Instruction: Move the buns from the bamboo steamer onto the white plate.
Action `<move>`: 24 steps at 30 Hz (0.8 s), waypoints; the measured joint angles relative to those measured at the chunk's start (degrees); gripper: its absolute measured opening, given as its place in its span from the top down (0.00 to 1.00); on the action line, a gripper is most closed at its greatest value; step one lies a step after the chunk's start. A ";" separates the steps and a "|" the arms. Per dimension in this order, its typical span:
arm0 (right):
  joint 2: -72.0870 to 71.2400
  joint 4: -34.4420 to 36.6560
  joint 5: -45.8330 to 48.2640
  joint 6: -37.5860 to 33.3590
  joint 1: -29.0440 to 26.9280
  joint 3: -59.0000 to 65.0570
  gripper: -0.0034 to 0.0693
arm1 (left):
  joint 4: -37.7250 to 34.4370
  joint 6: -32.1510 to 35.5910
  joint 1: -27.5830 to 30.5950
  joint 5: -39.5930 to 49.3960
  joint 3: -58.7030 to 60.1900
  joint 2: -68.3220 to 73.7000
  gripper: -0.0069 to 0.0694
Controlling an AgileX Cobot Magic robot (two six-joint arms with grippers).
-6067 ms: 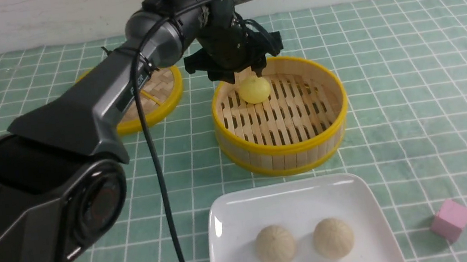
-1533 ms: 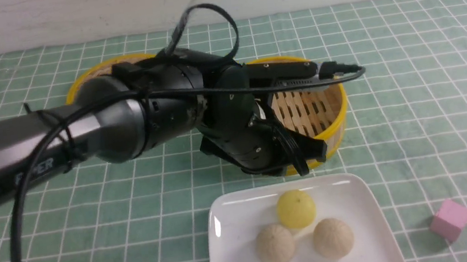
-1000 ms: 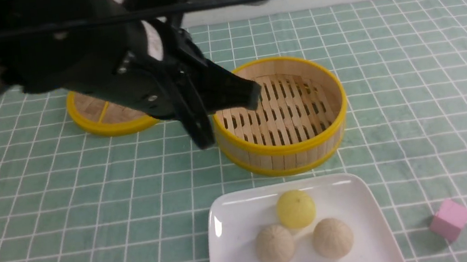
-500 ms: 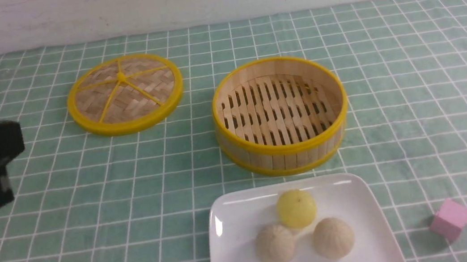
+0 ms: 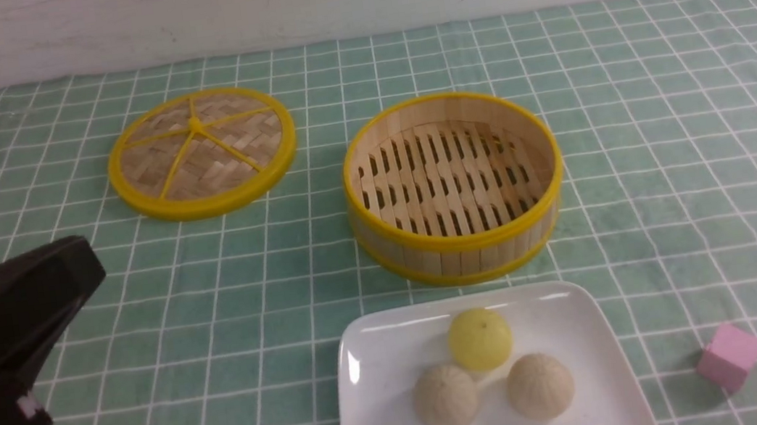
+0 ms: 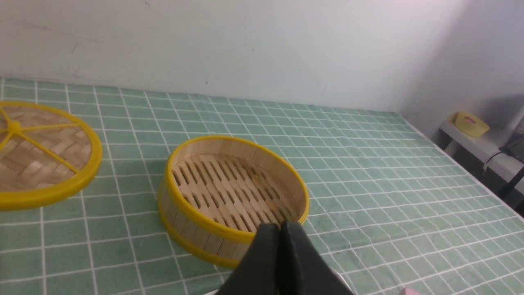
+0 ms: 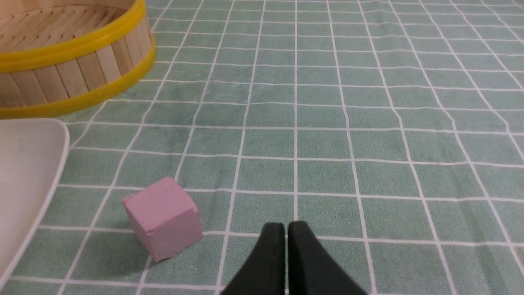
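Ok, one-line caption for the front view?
Three buns sit on the white plate; the bamboo steamer stands empty, its lid beside it.

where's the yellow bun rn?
Front view: yellow bun sits on the white plate, behind the two beige buns, in front of the steamer.

Three round pleated buns [image 5: 485,374] clustered on white plate [image 5: 383,358], pale yellow one [image 5: 480,339] rearmost touching two beige ones [image 5: 445,398] in front, round bamboo steamer [image 5: 454,186] upright, yellow-rimmed, slatted floor bare, just behind plate
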 joint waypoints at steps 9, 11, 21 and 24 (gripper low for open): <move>0.00 0.00 0.00 0.00 0.00 0.00 0.88 | 0.11 0.00 0.00 9.01 0.56 0.00 0.89; 0.00 0.00 0.00 0.00 0.00 0.00 0.88 | -0.07 0.00 0.00 10.42 1.24 -0.06 0.88; 0.00 0.00 0.00 0.00 0.00 0.00 0.86 | -11.55 17.54 12.64 2.53 14.82 -11.11 0.87; 0.00 0.00 0.00 0.00 0.00 0.00 0.85 | -15.42 24.89 20.77 -0.69 20.09 -17.31 0.87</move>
